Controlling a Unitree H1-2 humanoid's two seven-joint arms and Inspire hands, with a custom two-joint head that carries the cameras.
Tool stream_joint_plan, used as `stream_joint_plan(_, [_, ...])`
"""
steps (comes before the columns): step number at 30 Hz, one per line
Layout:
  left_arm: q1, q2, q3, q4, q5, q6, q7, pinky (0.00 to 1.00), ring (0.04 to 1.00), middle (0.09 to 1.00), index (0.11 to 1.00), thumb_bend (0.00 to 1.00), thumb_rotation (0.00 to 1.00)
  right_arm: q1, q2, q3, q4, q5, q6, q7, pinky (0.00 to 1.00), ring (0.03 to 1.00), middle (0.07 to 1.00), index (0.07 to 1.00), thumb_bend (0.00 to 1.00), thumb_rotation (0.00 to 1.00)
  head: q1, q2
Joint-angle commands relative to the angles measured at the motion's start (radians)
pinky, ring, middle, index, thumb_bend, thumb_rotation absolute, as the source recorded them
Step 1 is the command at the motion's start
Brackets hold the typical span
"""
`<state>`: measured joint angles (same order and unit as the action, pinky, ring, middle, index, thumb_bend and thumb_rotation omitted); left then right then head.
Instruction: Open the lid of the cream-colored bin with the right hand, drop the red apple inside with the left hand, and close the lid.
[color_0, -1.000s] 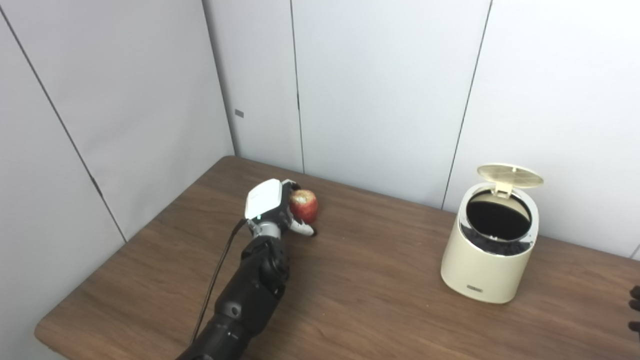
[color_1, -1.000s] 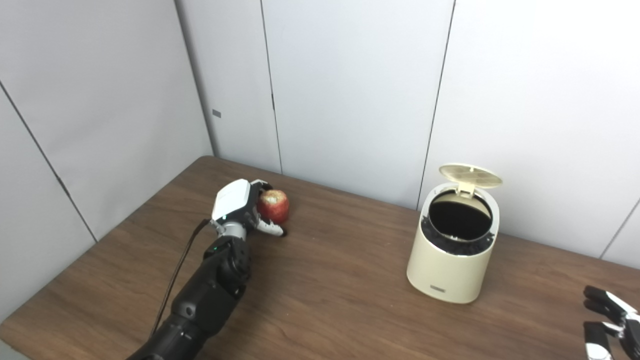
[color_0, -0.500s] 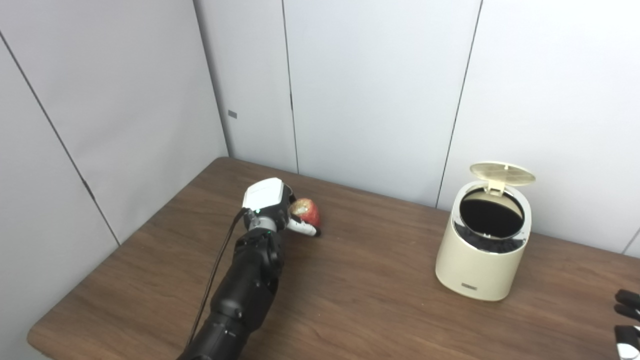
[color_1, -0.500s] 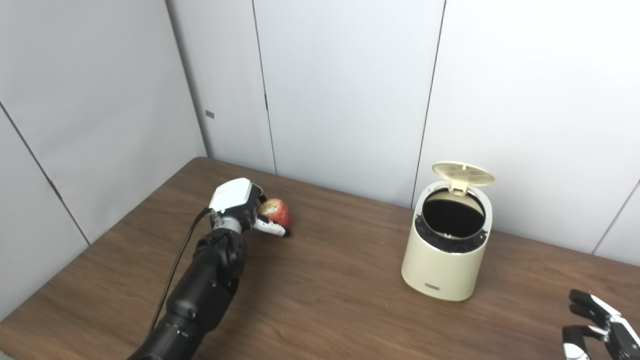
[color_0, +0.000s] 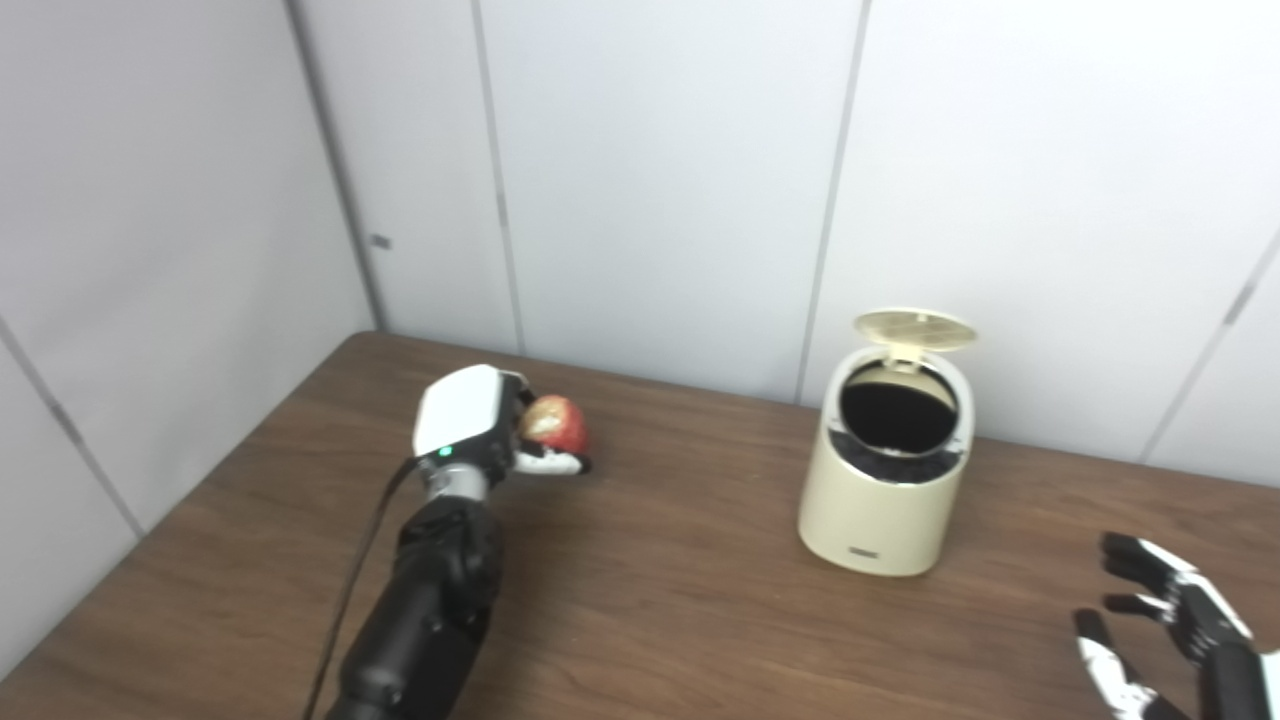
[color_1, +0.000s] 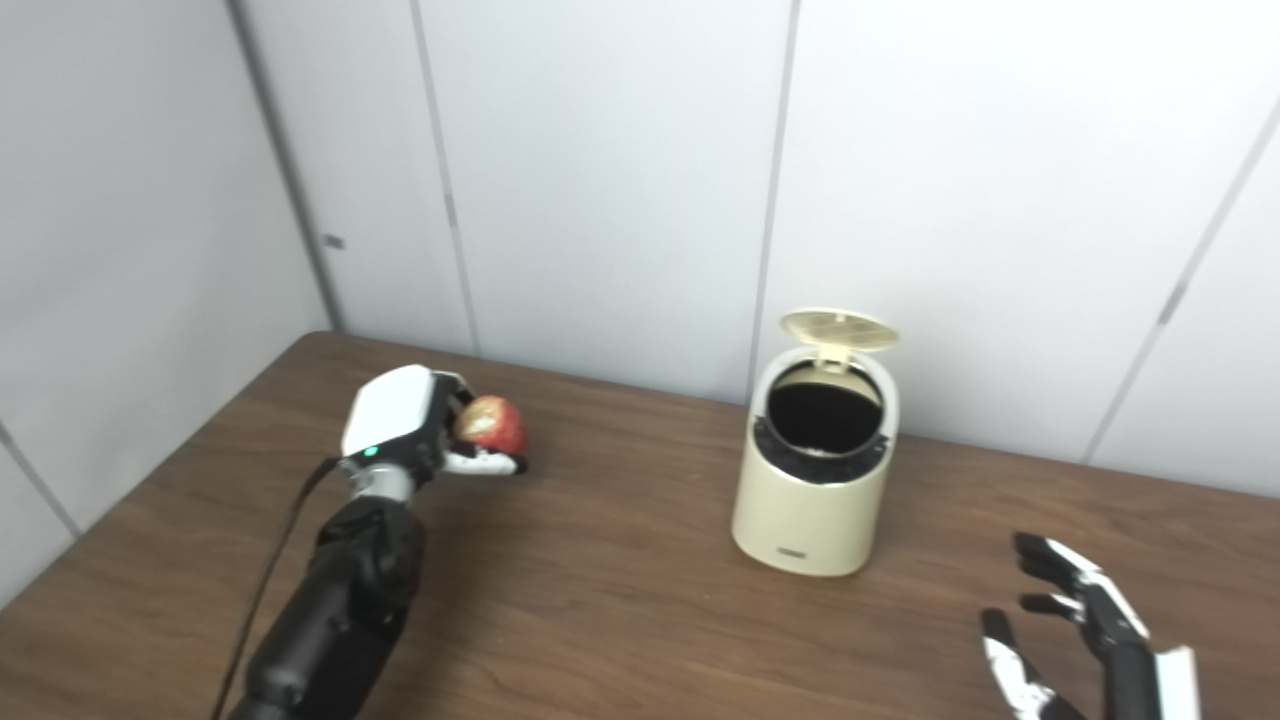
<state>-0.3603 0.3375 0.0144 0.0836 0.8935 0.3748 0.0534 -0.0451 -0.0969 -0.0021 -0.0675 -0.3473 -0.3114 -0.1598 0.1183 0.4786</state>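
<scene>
The red apple (color_0: 560, 425) sits in my left hand (color_0: 480, 425), which is shut on it at the back left of the brown table (color_0: 680, 600), just above the surface. The cream-colored bin (color_0: 885, 470) stands to the right of centre with its round lid (color_0: 915, 327) flipped up at the back and its dark inside showing. My right hand (color_0: 1165, 625) hovers open near the front right corner, fingers spread, well apart from the bin (color_1: 815, 470).
Grey wall panels (color_0: 650, 180) close off the table's far and left sides. A black cable (color_0: 350, 590) runs along my left forearm. Bare tabletop lies between the apple and the bin.
The camera has swung right, shifting the whole picture left. My left hand holds the apple in about the same spot. More of my right hand shows now at the lower right.
</scene>
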Motion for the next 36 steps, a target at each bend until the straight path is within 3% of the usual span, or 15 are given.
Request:
stream_joint_plan(1, [-0.014, 0.035, 0.021, -0.070, -0.039, -0.073, 0.078, 0.13, 0.189, 0.454, 0.482, 0.52, 0.00, -0.015, 0.006, 0.003, -0.006, -0.026, -0.037, -0.024, 0.64, 0.752, 0.768, 0.749, 0.06, 0.00, -0.031, 0.005])
stream_joint_plan(3, [0.004, 0.028, 0.027, -0.134, -0.062, -0.091, 0.091, 0.10, 0.158, 0.467, 0.479, 0.52, 0.00, -0.018, 0.013, 0.005, 0.026, -0.038, -0.058, -0.039, 0.65, 0.757, 0.772, 0.754, 0.09, 0.03, -0.069, 0.012])
stream_joint_plan(5, [0.016, 0.030, 0.029, -0.180, -0.077, -0.107, 0.098, 0.11, 0.172, 0.470, 0.479, 0.52, 0.00, -0.023, 0.024, 0.009, 0.051, -0.064, -0.071, -0.061, 0.66, 0.756, 0.772, 0.755, 0.12, 0.25, -0.122, 0.022])
stream_joint_plan(7, [0.023, 0.031, 0.034, -0.220, -0.099, -0.122, 0.095, 0.15, 0.231, 0.417, 0.502, 0.52, 0.00, -0.029, 0.034, 0.017, 0.070, -0.094, -0.074, -0.085, 0.66, 0.751, 0.768, 0.751, 0.16, 0.45, -0.165, 0.029])
stream_joint_plan(10, [0.025, 0.030, 0.032, -0.263, -0.124, -0.158, 0.095, 0.23, 0.338, 0.458, 0.509, 0.51, 0.00, -0.039, 0.043, 0.027, 0.094, -0.122, -0.086, -0.115, 0.65, 0.751, 0.769, 0.750, 0.18, 0.57, -0.200, 0.036])
stream_joint_plan(19, [0.034, -0.026, 0.013, -0.368, -0.185, -0.280, 0.131, 0.27, 0.395, 0.487, 0.508, 0.50, 0.00, -0.060, 0.061, 0.038, 0.114, -0.142, -0.076, -0.160, 0.64, 0.757, 0.775, 0.752, 0.18, 0.60, -0.250, 0.052])
stream_joint_plan(29, [0.051, -0.084, -0.037, -0.481, -0.195, -0.317, 0.081, 0.25, 0.389, 0.485, 0.509, 0.50, 0.00, -0.059, 0.066, 0.035, 0.098, -0.146, -0.041, -0.153, 0.66, 0.765, 0.782, 0.760, 0.20, 0.66, -0.248, 0.058])
stream_joint_plan(36, [0.059, -0.140, -0.076, -0.523, -0.176, -0.315, 0.042, 0.23, 0.372, 0.475, 0.520, 0.50, 0.00, -0.060, 0.068, 0.039, 0.099, -0.155, -0.036, -0.158, 0.65, 0.763, 0.780, 0.761, 0.19, 0.60, -0.256, 0.057])
